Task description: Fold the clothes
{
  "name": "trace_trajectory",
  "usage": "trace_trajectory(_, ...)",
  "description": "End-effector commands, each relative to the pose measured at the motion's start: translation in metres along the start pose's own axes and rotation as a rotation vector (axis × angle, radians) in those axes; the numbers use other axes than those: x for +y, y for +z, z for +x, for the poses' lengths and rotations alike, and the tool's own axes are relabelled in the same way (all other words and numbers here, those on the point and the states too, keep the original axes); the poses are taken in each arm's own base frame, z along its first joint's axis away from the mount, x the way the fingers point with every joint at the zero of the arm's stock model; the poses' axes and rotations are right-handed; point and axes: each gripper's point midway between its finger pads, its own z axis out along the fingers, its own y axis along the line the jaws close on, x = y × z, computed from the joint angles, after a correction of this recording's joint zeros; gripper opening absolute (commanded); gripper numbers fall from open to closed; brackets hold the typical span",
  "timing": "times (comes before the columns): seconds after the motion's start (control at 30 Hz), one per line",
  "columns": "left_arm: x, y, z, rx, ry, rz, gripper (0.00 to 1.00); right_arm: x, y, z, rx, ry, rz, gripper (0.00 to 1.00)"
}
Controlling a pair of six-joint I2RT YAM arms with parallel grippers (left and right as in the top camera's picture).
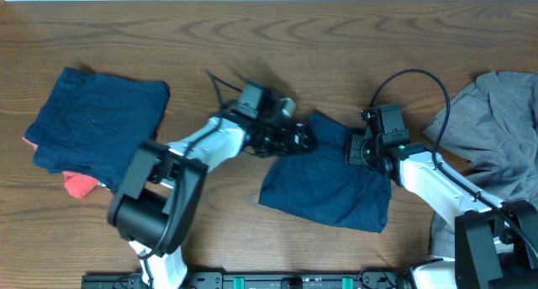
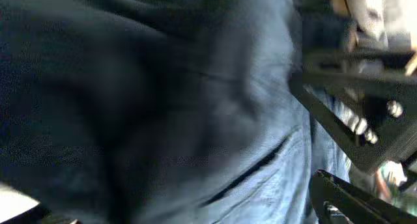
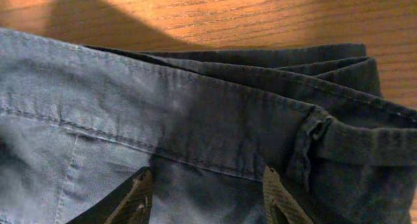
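Observation:
Dark navy shorts lie flat in the middle of the table. My left gripper is at their upper left edge. In the left wrist view the shorts' fabric fills the frame and hides one finger. The other finger shows far to the right, so the jaws look open. My right gripper is open over the waistband at the upper right, its fingertips resting on the cloth. A folded navy garment lies on a coral-red piece at the left. A grey garment is heaped at the right.
The wooden table stretches bare along the back. The left arm's black cable loops above the wrist. The right arm's cable arcs beside the grey heap.

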Motion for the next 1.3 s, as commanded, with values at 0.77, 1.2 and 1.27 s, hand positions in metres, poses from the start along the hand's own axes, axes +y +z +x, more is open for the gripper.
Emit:
trace_trajectory(0.77, 0.066, -0.236, -0.076, -0.626, -0.097, -0.323, 0.06, -0.017, -0.082, -0.039, -0.144, -0.028, 0.013, 0.66)
trace_trajectory(1.2, 0.197, -0.485, 0.0, -1.206, -0.495, -0.696, 0.12, -0.021, -0.081, -0.024, -0.083, -0.021, 0.03, 0.66)
trace_trajectory(1.27, 0.211, -0.492, 0.014, -1.212, -0.553, -0.71, 0.16, -0.021, -0.081, -0.023, -0.081, -0.021, 0.031, 0.66)
